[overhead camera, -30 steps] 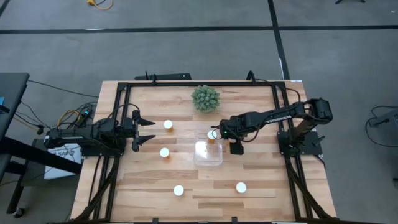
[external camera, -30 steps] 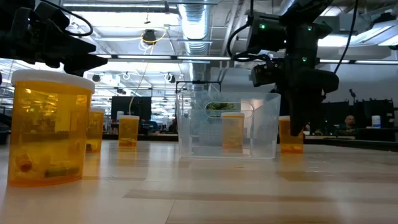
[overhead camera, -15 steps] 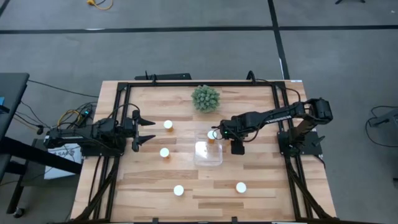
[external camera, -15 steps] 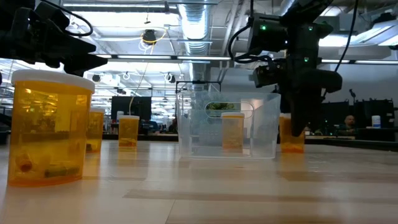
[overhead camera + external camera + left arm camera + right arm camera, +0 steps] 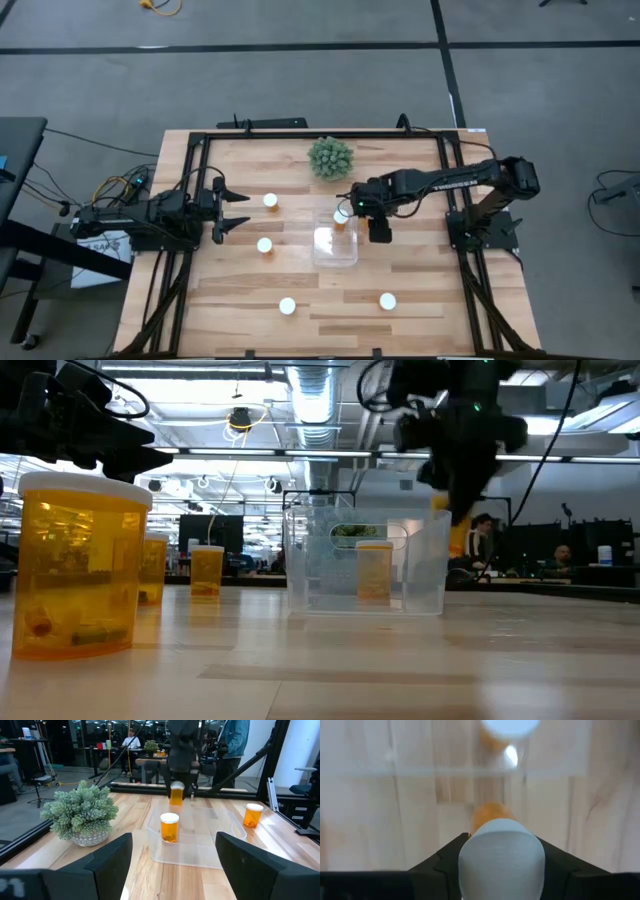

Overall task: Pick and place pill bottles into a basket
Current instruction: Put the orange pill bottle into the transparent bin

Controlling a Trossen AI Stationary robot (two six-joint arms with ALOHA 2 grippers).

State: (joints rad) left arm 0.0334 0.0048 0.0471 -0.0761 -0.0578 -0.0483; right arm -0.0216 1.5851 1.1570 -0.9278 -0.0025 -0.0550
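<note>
My right gripper [image 5: 372, 213] is shut on one pill bottle [image 5: 456, 532], held in the air by the far right corner of the clear basket [image 5: 336, 248]. Another pill bottle [image 5: 169, 827] stands upright on its base inside the basket. Several more white-capped bottles stand on the table: two to the left of the basket [image 5: 269, 200] [image 5: 264, 244] and two near the front edge [image 5: 287, 306] [image 5: 387, 300]. My left gripper [image 5: 238, 209] waits open at the table's left side, with nothing between its fingers. My right gripper pinches the bottle between its two fingers [image 5: 445, 864] at its top end, one on either side of the white cap [image 5: 501, 854]. The fingers come from above, pointing down. The orange body [image 5: 457, 538] hangs below them roughly upright, lifted clear of the table.
A green spiky plant ball [image 5: 330, 158] sits at the far middle of the table, just beyond the basket. Black frame rails [image 5: 200, 150] run along the table's edges. People stand in the room beyond the table [image 5: 235, 740].
My right gripper has shut on the pill bottle that stood just right of the basket and has lifted it clear of the table, going up and a little toward the basket. The bottle stays roughly upright.
</note>
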